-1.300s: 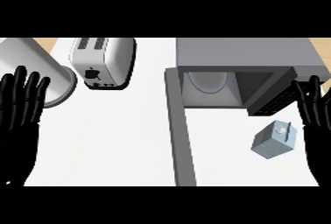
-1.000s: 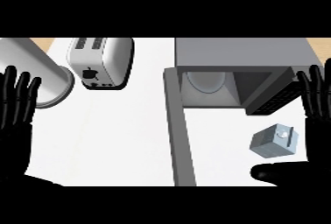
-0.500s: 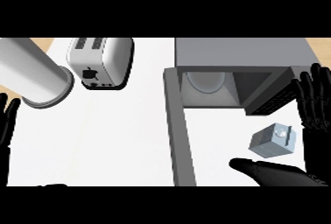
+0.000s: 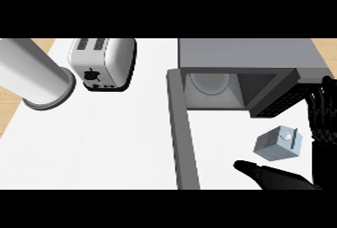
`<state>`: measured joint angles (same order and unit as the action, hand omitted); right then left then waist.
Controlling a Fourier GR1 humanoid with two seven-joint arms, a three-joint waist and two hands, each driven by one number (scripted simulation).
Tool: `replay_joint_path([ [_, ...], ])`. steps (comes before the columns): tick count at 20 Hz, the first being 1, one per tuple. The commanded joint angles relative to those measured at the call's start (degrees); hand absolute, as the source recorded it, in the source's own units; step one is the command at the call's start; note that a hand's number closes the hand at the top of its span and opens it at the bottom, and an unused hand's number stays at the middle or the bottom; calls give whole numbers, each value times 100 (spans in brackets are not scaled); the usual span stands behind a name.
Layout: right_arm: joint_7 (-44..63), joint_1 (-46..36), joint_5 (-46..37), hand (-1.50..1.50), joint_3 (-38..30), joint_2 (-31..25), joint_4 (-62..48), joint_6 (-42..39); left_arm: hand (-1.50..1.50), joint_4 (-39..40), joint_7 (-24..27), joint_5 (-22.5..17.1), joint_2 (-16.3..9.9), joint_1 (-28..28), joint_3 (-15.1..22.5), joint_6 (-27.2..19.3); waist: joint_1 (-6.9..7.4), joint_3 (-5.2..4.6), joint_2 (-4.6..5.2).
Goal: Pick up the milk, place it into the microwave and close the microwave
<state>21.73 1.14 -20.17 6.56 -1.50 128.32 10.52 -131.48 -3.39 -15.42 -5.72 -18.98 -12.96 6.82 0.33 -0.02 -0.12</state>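
Observation:
The milk point(image 4: 279, 143), a small pale blue-grey carton with a white cap, stands on the white counter just in front of the open microwave point(image 4: 250, 58). The microwave's door point(image 4: 183, 138) is swung out towards me, left of the carton. Its cavity point(image 4: 212, 89) shows a round glass plate. My right hand point(image 4: 289, 180) is open beside the carton. Its fingers point(image 4: 322, 111) rise straight along the right edge and the thumb point(image 4: 253, 170) reaches in below the carton. Neither touches the carton. My left hand is out of the view.
A silver toaster point(image 4: 102, 62) stands at the back, left of the microwave. A big grey cylinder point(image 4: 34, 73) stands at the far left. White counter point(image 4: 99, 142) spreads left of the door, with a wooden edge point(image 4: 8, 107) at the far left.
My left hand has slid down and out past the left edge. My right hand has come in lower, its thumb now stretching under the milk carton. The carton has not moved.

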Motion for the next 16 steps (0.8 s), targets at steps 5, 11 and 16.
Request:
replay_joint_path([
  [5,-1051,934,270,-150,6,141,-495,70,-150,-579,-154,-614,49,-609,-560,473,-3,3,0],
  [11,-1661,705,546,-150,-427,142,-1614,275,-150,-675,-140,-473,288,-683,-541,640,6,5,7],
  [16,-2147,750,916,-150,-1189,-27,-2033,120,-150,-287,96,-1047,119,-796,-1226,1141,9,3,4],
])
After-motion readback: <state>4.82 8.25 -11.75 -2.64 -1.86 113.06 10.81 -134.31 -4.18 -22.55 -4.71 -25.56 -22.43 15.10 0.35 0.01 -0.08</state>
